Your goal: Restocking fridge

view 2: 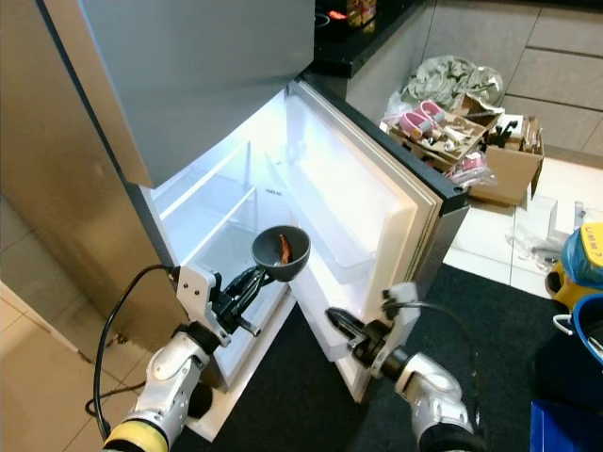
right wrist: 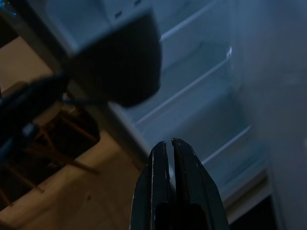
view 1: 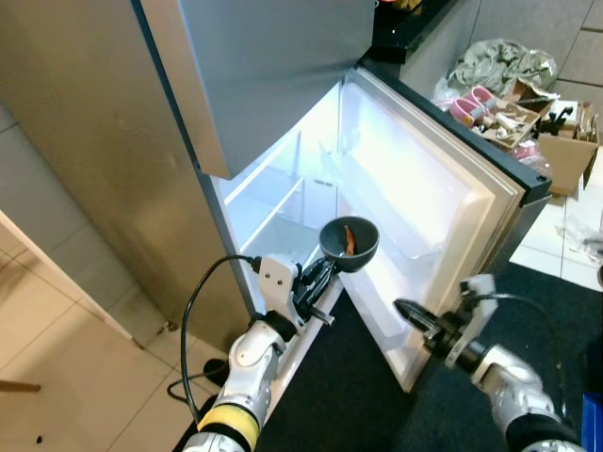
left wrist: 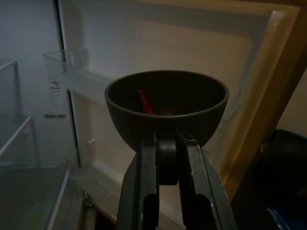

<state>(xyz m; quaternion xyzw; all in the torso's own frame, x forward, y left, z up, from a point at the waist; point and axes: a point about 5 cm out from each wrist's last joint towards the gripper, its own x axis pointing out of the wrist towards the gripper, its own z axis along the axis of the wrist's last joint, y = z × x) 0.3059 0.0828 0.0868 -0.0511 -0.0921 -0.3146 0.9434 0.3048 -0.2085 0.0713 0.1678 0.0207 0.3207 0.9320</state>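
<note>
The left gripper (view 1: 325,273) is clamping the short stem of a dark bowl (view 1: 349,243), holding it level in front of the open fridge (view 1: 283,202), beside the inner door shelves (view 1: 377,202). The left wrist view is showing an orange-red strip (left wrist: 146,102) lying inside the bowl; from the head views it is reading as a small orange sliver. The right gripper (view 1: 412,315) is hovering low by the door's bottom edge, fingers pressed together on nothing, as the right wrist view confirms. A cardboard box (view 1: 528,122) of clutter is sitting behind the door.
</note>
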